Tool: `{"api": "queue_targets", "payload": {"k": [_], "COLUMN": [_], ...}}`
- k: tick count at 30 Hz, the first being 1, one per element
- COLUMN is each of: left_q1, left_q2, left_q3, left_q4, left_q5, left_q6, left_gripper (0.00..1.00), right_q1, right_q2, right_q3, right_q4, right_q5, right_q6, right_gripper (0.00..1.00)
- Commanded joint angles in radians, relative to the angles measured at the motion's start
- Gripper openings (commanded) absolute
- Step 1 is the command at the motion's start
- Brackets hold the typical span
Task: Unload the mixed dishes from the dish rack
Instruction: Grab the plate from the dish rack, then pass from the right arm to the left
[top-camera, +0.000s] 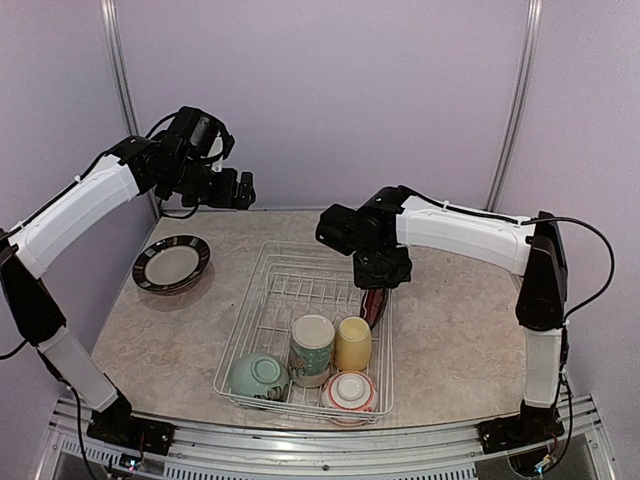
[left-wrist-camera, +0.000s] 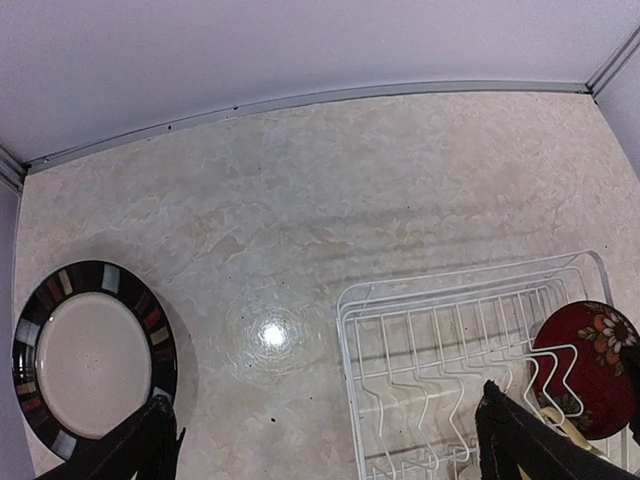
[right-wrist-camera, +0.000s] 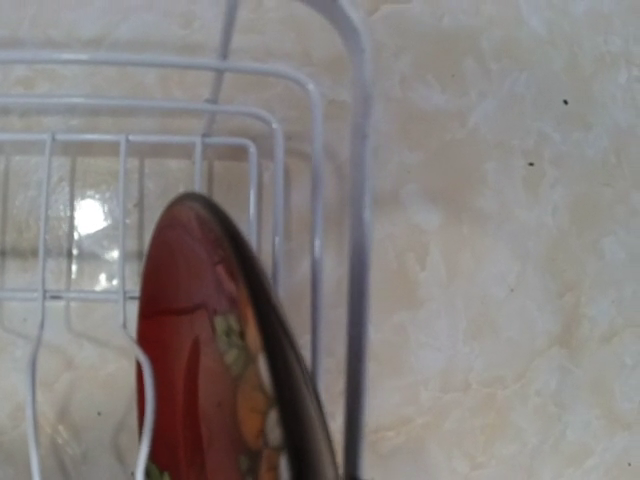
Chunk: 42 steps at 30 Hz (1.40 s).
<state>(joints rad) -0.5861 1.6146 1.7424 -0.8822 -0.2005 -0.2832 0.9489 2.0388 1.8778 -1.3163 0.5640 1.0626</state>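
The white wire dish rack (top-camera: 262, 300) sits mid-table. It holds a pale-green bowl (top-camera: 258, 376), a tall teal patterned mug (top-camera: 311, 350), a yellow cup (top-camera: 353, 343), a red-and-white bowl (top-camera: 350, 392) and a red floral plate (top-camera: 373, 307) standing on edge at the right side. My right gripper (top-camera: 381, 270) is directly over that plate's top rim. The right wrist view shows the plate (right-wrist-camera: 215, 360) very close, but the fingers are out of frame. My left gripper (top-camera: 240, 190) hangs high at the back left, wide open and empty (left-wrist-camera: 325, 462). No pink or teal plate is in view.
A dark-rimmed plate (top-camera: 171, 264) lies flat on the table left of the rack, and it also shows in the left wrist view (left-wrist-camera: 95, 360). The rack's plate slots (left-wrist-camera: 450, 350) stand bare but for the red floral plate. Walls close the back and sides.
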Motion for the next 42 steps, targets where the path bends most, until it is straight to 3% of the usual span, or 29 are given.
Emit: {"api": "queue_targets", "payload": {"k": [1, 19, 27, 30, 35, 39, 42], "left_q1": [-0.007, -0.011, -0.009, -0.002, 0.051, 0.096, 0.112], "left_q2": [0.004, 0.049, 0.043, 0.026, -0.009, 0.015, 0.042], "left_q3": [-0.009, 0.001, -0.006, -0.027, -0.082, -0.128, -0.194], "left_q4": [0.006, -0.006, 0.015, 0.054, 0.165, 0.303, 0.504], "left_q5": [-0.018, 0.009, 0.128, 0.260, 0.602, 0.963, 1.197], "left_q6": [0.010, -0.018, -0.028, -0.040, -0.119, -0.249, -0.402], "left_gripper": [0.99, 0.99, 0.99, 0.99, 0.99, 0.99, 0.96], "right_q1": [0.006, 0.007, -0.016, -0.076, -0.158, -0.170, -0.171], "right_q2": [-0.100, -0.320, -0.497, -0.619, -0.770, -0.745, -0.703], "right_q3": [-0.033, -0.082, -0.210, -0.355, -0.590, -0.605, -0.599], "right_q4": [-0.075, -0.060, 0.270, 0.537, 1.028, 1.168, 1.243], "right_q5": [0.064, 0.126, 0.071, -0.104, -0.409, -0.507, -0.576], "right_q6": [0.001, -0.106, -0.313, -0.386, -0.400, -0.367, -0.335], "right_gripper": [0.00, 0.00, 0.00, 0.00, 0.00, 0.00, 0.00]}}
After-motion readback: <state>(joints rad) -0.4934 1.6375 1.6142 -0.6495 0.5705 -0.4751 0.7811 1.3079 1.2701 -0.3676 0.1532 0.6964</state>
